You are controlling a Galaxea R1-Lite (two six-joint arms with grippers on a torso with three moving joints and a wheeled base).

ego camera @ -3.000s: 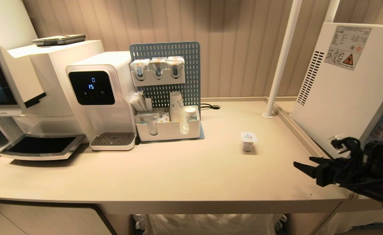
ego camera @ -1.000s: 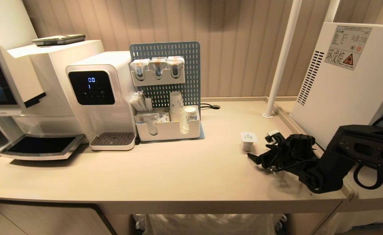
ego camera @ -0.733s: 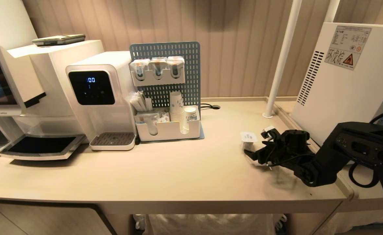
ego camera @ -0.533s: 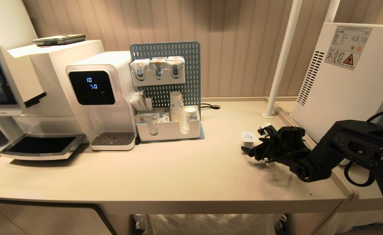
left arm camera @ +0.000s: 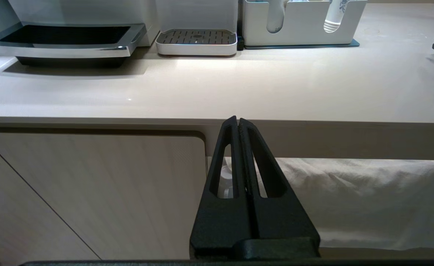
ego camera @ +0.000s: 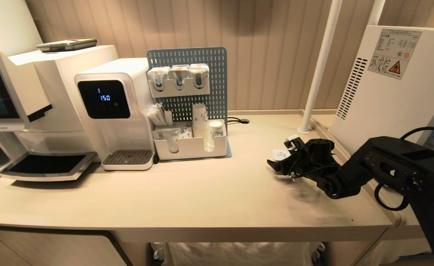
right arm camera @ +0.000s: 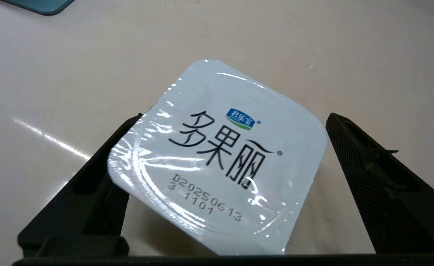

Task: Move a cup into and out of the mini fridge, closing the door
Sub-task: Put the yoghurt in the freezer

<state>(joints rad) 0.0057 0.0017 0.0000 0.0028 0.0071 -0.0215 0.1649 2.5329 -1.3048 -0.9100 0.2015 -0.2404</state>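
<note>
Item 1: small sealed plastic cup (right arm camera: 217, 159) with a square pale-blue foil lid printed in black characters, standing upright on the beige countertop (ego camera: 202, 192), right of centre, in front of the white pole (ego camera: 318, 66). Item 2: my right gripper (ego camera: 281, 160), black, fingers spread wide on either side of the cup; in the right wrist view 1 finger (right arm camera: 91, 184) lies partly under the lid's edge and the other stands clear of it, and I cannot tell if either touches the cup. Item 3: white boxy mini fridge (ego camera: 390, 92) with side vent slots and a warning sticker, at the counter's right end, well apart from the cup; I see only its side. Item 4: my left gripper (left arm camera: 238, 122), black, fingers pressed together on nothing, parked below the counter's front edge.
</note>
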